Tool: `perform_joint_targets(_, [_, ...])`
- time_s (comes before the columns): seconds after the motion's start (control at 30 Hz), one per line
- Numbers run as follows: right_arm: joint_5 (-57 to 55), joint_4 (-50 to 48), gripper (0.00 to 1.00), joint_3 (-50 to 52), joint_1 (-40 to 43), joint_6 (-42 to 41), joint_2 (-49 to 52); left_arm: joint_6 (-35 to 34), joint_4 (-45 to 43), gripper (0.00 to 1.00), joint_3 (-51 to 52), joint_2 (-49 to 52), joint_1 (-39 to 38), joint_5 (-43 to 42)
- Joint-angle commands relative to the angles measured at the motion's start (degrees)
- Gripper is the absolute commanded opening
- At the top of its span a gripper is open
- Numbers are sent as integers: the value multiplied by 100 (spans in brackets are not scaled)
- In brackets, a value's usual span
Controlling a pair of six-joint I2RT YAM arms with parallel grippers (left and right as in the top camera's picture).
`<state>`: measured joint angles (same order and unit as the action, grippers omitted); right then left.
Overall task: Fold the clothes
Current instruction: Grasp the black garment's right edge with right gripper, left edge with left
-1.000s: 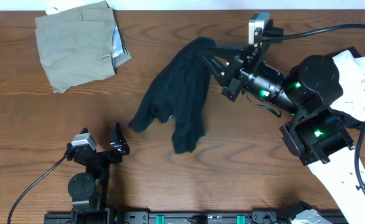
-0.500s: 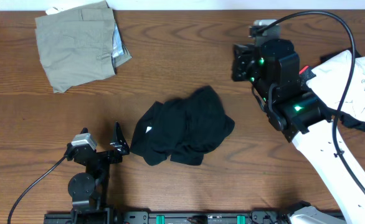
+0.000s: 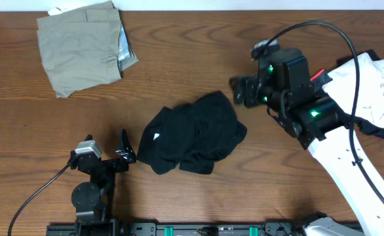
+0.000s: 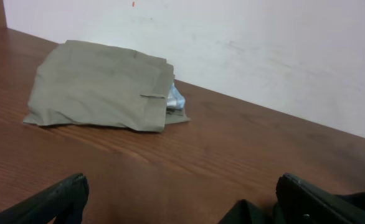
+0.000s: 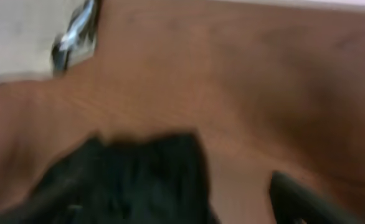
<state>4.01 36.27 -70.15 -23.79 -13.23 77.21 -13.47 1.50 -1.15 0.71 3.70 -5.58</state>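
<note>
At the far left of the table (image 3: 179, 46) lay the khaki-olive folded piece (image 3: 80, 46), its far edge cut off by the overhead frame, with a pale blue bit (image 4: 173, 99) poking out of its right side that you could not identify. Near and slightly right of it sat your left gripper (image 4: 182, 182), pointed toward that khaki piece. Only the two dark fingertips (image 4: 61, 199) showed in the bottom corners of the left wrist view, spread as wide as they go, with nothing gripped and only wood and an edge of the black T-shirt showing between them. Next to the right, in the middle of the table, the black T-shirt (image 3: 192, 139) lay crumpled in a heap. Its folds were too dark to read, so you could not tell sleeves from hem; a small white mark showed near its left edge. Just beyond its far right corner hovered your right gripper (image 3: 240, 92). The right wrist view was badly blurred: one dark finger (image 5: 307, 199) showed at lower right, the other was lost against the black cloth at lower left, yet the jaws looked spread and gripped nothing. At the far right the white printed top (image 3: 369, 85) was partly covered by the arm and cable and cut off by the frame, with a dark garment (image 3: 377, 131) barely peeking out under it.
</note>
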Motion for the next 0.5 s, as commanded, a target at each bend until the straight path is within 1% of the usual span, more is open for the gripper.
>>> perform_joint_targets(0.0, [568, 442, 96, -52, 48, 2, 2, 13, 197, 98, 92, 2, 24, -76])
perform_joint_targets(0.07, [579, 769, 99, -11, 48, -7, 22, 13, 197, 98, 92, 2, 24, -79])
perform_joint_targets(0.23, [872, 1228, 99, 59, 11, -409, 131, 13, 197, 98, 92, 2, 24, -76])
perform_joint_targets(0.33, [876, 1217, 98, 186, -118, -474, 192, 13, 197, 98, 92, 2, 24, -79])
perform_joint_targets(0.47, [890, 903, 97, 466, -376, -857, 275, 13, 197, 98, 92, 2, 24, -76])
